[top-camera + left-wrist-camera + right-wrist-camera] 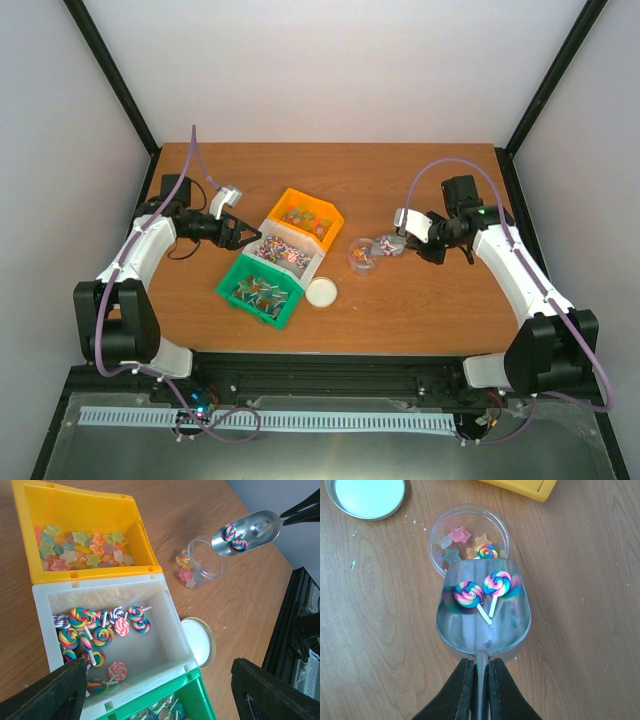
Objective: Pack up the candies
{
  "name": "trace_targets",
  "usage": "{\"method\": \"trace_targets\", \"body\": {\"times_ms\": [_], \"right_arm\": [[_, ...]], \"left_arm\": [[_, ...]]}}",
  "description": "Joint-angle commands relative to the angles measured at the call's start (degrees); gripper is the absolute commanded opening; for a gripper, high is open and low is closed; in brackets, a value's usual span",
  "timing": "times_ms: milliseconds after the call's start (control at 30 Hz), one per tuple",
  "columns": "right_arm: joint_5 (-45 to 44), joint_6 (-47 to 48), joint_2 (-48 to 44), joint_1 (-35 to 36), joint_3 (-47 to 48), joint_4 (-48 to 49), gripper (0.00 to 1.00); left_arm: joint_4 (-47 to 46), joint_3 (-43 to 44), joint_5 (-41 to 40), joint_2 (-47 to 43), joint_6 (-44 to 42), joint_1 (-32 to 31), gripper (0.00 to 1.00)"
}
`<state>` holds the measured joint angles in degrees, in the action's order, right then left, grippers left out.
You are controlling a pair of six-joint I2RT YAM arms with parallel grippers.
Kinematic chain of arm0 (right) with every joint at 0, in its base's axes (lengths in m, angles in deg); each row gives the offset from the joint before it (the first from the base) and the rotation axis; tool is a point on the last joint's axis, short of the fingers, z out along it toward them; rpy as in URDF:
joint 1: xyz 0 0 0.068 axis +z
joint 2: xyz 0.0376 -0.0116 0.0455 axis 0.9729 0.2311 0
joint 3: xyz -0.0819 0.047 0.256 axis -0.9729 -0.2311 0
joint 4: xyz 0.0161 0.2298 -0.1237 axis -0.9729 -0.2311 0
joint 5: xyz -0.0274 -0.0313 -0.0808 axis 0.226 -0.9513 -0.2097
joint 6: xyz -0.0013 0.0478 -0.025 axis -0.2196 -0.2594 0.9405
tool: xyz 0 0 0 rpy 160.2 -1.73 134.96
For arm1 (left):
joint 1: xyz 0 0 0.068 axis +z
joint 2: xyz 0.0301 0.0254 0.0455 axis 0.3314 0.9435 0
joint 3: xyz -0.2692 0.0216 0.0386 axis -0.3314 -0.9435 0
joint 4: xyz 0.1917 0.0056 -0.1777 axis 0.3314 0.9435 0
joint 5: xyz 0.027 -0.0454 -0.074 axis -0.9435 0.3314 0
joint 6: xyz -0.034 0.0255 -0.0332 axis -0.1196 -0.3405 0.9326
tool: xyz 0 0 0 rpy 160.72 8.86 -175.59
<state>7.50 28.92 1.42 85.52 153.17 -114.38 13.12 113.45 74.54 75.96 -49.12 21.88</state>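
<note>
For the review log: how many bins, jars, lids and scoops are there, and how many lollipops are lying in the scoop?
bins: 3 (yellow bin, white bin, green bin)
jar: 1
lid: 1
scoop: 1
lollipops in scoop: 2
total: 8

You've got bright, even, diffuse light in all three views. Top view: the table [400,310] is flatly lit, with only faint soft shadows beside the bins [262,290] and arms. The white walls [330,70] are near blown out. Resolution is low there, so the candies [285,250] read as colour specks.

Left wrist view: the white bin [170,630] is sharp and colours are saturated. The left gripper [159,680] fingers [50,692] are dark and soft-edged, out of focus. There's a glare spot on the scoop [250,532].

Right wrist view: the wood grain is crisp. The scoop mirrors the candies as colour smears. The right gripper [480,667] fingers [452,695] are underexposed, plain black with no surface detail.
</note>
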Motion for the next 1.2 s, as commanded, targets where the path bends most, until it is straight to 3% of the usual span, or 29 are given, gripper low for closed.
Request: {"method": "trace_targets", "body": {"times_ms": [0, 500, 900, 1033, 1167], "right_arm": [[-3.0, 0.8, 0.2, 1.9, 2.2, -2.1, 0.03], [-8.4, -0.5, 1.0, 4.7, 5.9, -4.7, 0.03], [-4.0, -7.3, 2.0, 7.4, 14.4, -9.7, 0.03], [-2.2, -13.1, 2.2, 12.3, 17.5, -9.0, 0.03], [-6.0, -21.2, 4.7, 20.0, 20.1, -6.6, 0.03]], "left_arm": [[-1.0, 0.5, 1.2, -0.1, -2.1, 0.3, 0.80], [-0.9, -1.0, -1.5, -0.6, -3.2, 0.2, 0.81], [-1.3, -2.1, -5.5, -0.4, -3.3, 0.2, 0.81], [-1.9, -3.0, -7.5, -0.1, -3.5, 0.2, 0.80], [-2.4, -4.6, -10.7, -0.4, -4.4, 0.2, 0.79]]}}
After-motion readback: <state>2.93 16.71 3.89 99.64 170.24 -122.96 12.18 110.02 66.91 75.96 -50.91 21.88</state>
